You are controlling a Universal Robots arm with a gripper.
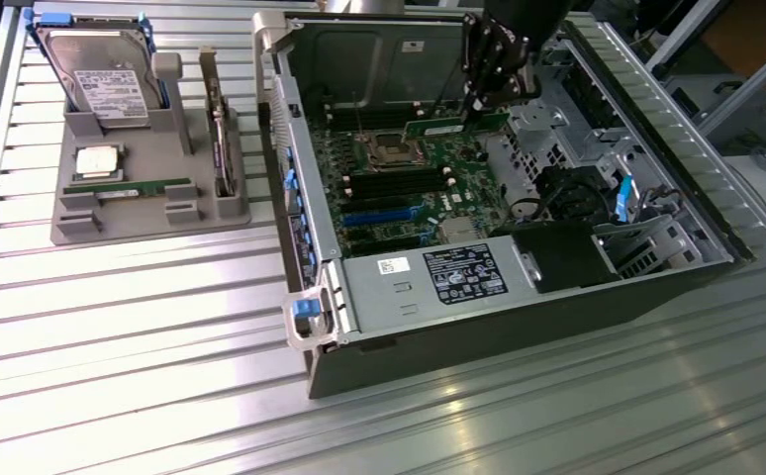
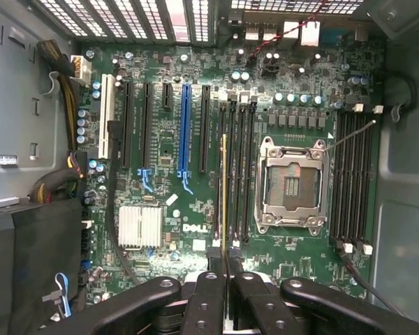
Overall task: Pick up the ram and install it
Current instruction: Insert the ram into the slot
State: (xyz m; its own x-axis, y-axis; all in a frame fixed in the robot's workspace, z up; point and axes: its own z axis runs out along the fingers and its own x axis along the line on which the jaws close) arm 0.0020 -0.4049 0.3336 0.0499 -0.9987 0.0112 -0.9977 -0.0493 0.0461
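Note:
My gripper (image 1: 473, 107) reaches down into the open computer case (image 1: 315, 327) at its far end, shut on the ram (image 1: 456, 126), a narrow green stick held lengthwise just above the motherboard. In the wrist view the ram (image 2: 223, 188) appears edge-on as a thin line between my fingers (image 2: 208, 293). It hangs over the black memory slots (image 2: 237, 167) beside the processor socket (image 2: 291, 183). Whether it touches a slot I cannot tell. A second, similar green stick (image 1: 130, 186) lies in the grey holder (image 1: 119, 223) at the exterior view's left.
The grey holder also carries a hard drive (image 1: 99, 74), a square silver processor chip (image 1: 99, 160) and an upright card with a metal bracket (image 1: 221, 139). Inside the case sit the power supply (image 1: 436, 277), black cables (image 1: 561, 193), a heatsink (image 2: 141, 227) and expansion slots (image 2: 185, 132).

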